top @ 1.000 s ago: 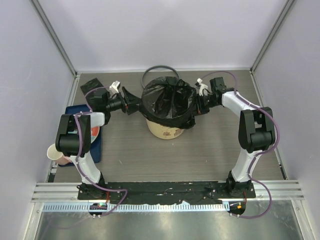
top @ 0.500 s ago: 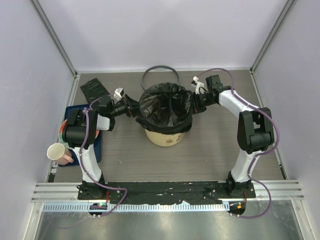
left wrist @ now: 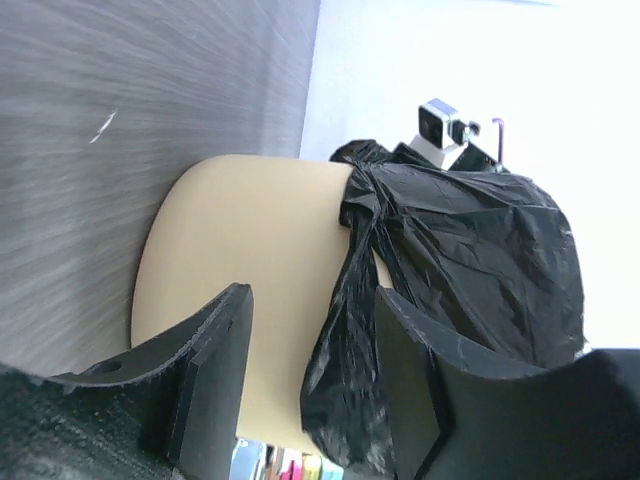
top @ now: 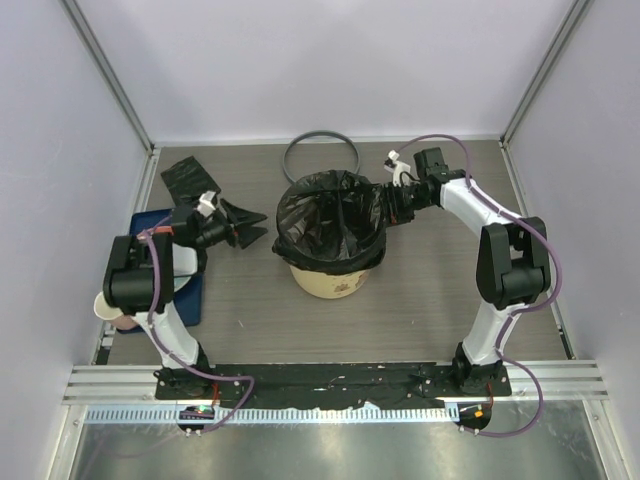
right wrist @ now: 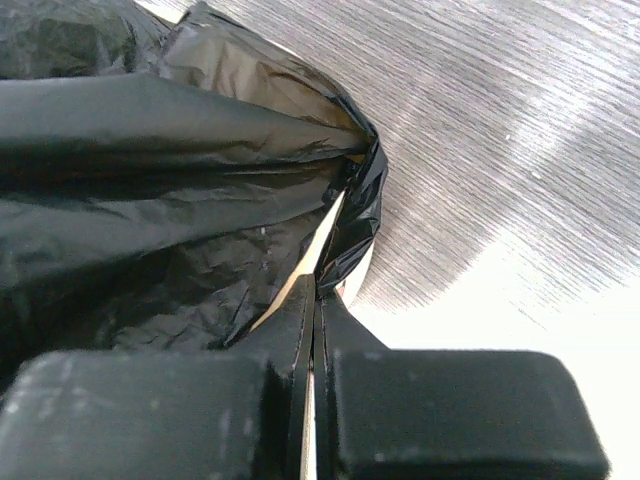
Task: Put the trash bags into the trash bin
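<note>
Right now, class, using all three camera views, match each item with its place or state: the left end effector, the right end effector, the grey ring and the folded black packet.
Column 1
1. left end effector
2. right end effector
3. grey ring
4. folded black packet

Column 2
A. shut on the trash bag at the trash bin rim
B. lying flat behind the bin
C. open, holding nothing
D. lying far left, away from the bin

Pairs: 1-C, 2-A, 3-B, 4-D
</note>
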You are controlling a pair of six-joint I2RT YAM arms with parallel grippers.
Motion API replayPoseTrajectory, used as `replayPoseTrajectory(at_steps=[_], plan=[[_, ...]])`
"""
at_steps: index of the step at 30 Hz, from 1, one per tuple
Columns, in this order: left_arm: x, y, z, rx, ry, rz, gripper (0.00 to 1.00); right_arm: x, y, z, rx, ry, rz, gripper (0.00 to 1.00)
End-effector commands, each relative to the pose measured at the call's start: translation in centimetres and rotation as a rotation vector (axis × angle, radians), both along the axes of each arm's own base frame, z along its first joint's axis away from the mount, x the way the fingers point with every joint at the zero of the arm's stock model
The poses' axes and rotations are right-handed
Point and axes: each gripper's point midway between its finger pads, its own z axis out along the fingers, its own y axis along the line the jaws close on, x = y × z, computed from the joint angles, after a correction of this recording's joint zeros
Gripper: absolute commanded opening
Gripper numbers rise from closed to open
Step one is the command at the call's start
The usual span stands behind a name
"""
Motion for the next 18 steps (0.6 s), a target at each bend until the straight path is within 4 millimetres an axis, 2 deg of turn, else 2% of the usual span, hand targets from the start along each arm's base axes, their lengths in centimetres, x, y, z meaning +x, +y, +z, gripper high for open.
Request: replayPoseTrajectory(at_steps=[1, 2, 3, 5, 7, 11, 12, 18], plan=[[-3.2, 1.3, 0.9, 0.086, -0.009, -0.001, 0.58, 0.0, 0.1, 3.7, 0.033, -0.079, 0.017, 0.01], [-3.8, 1.3, 0.7, 0.113, -0.017, 0.006, 0.6, -0.1, 0.1, 3.7, 0.034, -0.076, 0.017, 0.01], [-4.5, 1.2, 1.6, 0.123, -0.045, 0.007, 0.61, 0.0, -0.1, 3.7, 0.026, -0.09, 0.029, 0.01], [-6.0, 0.9, 0.5, 0.134, 0.001, 0.0, 0.64, -0.2, -0.1, 3.6, 0.021, -0.083, 0.032, 0.01], [-6.5, 0.4, 0.2, 0.141, 0.005, -0.009, 0.66, -0.4, -0.1, 3.7, 0.023, -0.078, 0.035, 0.01], [-6.8, -0.6, 0.7, 0.152, -0.024, -0.049, 0.68, -0.8, -0.1, 3.4, 0.026, -0.065, 0.034, 0.01], [-7.6, -2.1, 0.9, 0.157, -0.041, -0.099, 0.68, -0.9, -0.1, 3.5, 0.029, -0.061, 0.033, 0.01], [-7.4, -4.0, 1.9, 0.157, -0.124, -0.145, 0.68, -1.6, 0.2, 3.6, 0.037, -0.067, 0.034, 0.01]])
